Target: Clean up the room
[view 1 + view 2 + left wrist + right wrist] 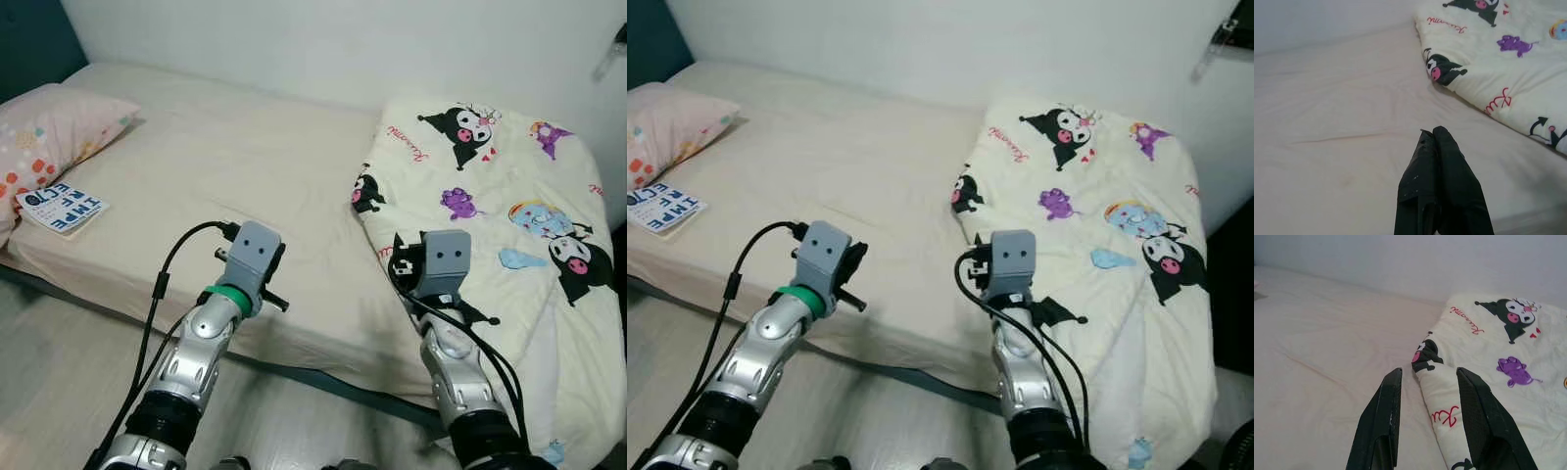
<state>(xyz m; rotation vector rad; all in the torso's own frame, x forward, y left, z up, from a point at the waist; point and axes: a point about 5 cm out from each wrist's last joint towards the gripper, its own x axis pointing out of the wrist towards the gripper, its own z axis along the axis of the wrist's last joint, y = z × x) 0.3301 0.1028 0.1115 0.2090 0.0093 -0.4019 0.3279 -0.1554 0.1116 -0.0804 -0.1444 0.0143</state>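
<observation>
1. While the robot is standing at the side of the bed (225,166), the step in hand looks like the approach to the cartoon-print quilt (490,186), which is lying bunched over the bed's right end (a book (61,208) and a pillow (49,132) are sitting far to the left).
2. Next, the right tool (1427,418) is needing to reach the quilt's near folded edge, which is lying between its parted fingers.
3. Both arms are reaching forward over the mattress edge; the left tool (1437,188) is pointing at bare sheet, fingers pressed together.
</observation>
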